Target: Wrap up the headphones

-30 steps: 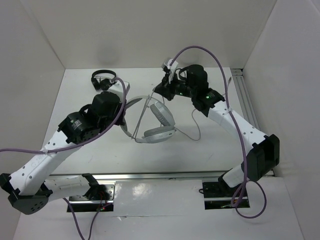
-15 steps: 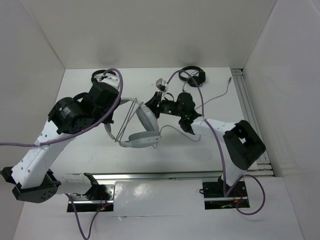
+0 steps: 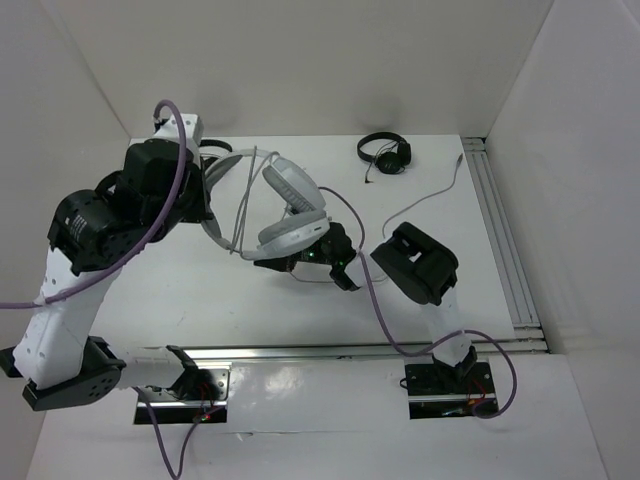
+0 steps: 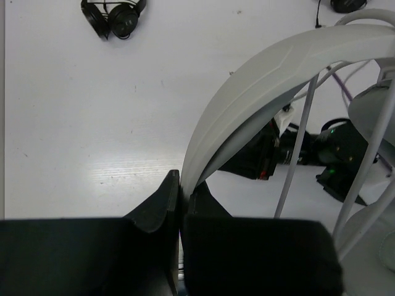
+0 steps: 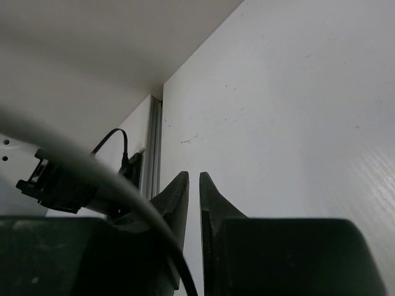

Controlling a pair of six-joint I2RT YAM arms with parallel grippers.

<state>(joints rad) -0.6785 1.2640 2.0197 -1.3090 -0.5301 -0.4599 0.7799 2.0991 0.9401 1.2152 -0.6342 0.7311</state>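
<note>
The white and grey headphones (image 3: pixel 290 187) hang tilted above the table at mid-left. My left gripper (image 3: pixel 207 188) is shut on their wide headband (image 4: pixel 259 80), seen close in the left wrist view with the left gripper (image 4: pixel 181 185) clamped on its lower end. Pale cable strands (image 4: pixel 296 154) cross the band's arc. The rest of the thin cable (image 3: pixel 430 195) trails over the table to the back right. My right gripper (image 3: pixel 288 264) sits low under the lower earcup. In its wrist view the right gripper (image 5: pixel 192 179) shows a narrow gap with only table behind.
One small black headphone set (image 3: pixel 385 152) lies at the back right, and another (image 4: pixel 114 15) lies at the back left behind my left arm. A metal rail (image 3: pixel 495 230) runs along the right side. White walls enclose the table. A blurred cord (image 5: pixel 80 161) crosses the right wrist view.
My left arm has carried the headphones up and to the back left. My right arm has folded down and swung under them, letting go, and its jaws have parted slightly.
</note>
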